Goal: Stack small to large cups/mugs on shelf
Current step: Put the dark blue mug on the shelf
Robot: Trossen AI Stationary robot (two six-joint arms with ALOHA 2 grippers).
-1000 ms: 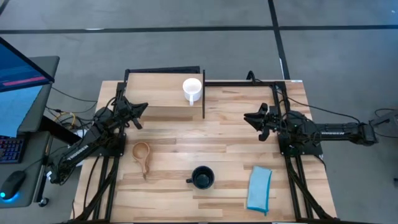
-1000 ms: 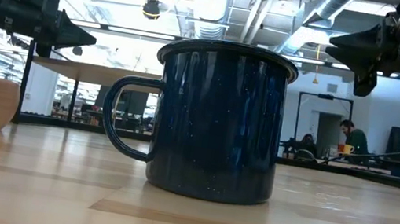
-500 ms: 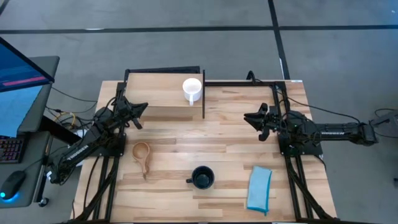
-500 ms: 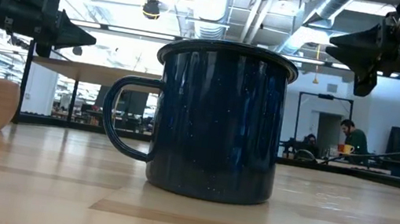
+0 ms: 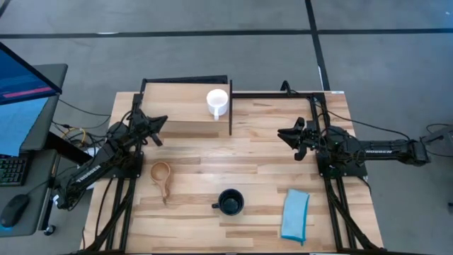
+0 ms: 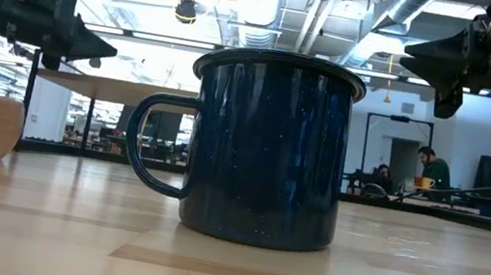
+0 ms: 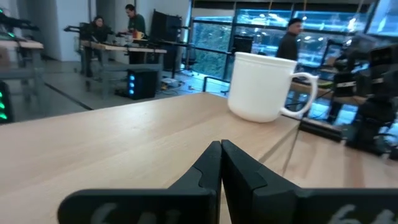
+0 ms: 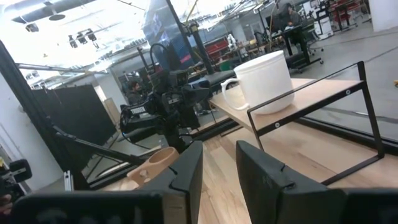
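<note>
Left pincer (image 5: 157, 125): fingers pressed together, empty; hovering at left of centre in the high view, just off the shelf's near left edge. Placement and closure unchanged from a second ago.

Right pincer (image 5: 287, 134): fingers narrowly parted, nothing between them; right of centre in the high view, over bare tabletop (image 5: 262, 177). Likewise unmoved over the last second.

Shelf (image 5: 177, 103): upper centre of the high view, light board on black frame. Shifted very slightly leftward in frame against half a second ago; too small to say whether shelf or camera moved.

White mug (image 5: 218, 101): upright on the shelf's right end, handle toward the lower frame. Drifted with the shelf by the same trifle; otherwise as before. Only cup so far on the shelf.

Wooden cup (image 5: 161, 172): lower left of centre, on the tabletop, long handle running toward the bottom edge. Unchanged.

Navy mug (image 5: 231, 202): lower centre, upright on the tabletop, handle pointing left. Unchanged; fills the middle of the low view.

Blue cloth (image 5: 295, 214): lower right, folded, well apart from the cups.

Assessment: essentially no change, both arms idle. One mug shelved, two untouched; stacking apparently paused or between steps, neither remaining cup approached.
</note>
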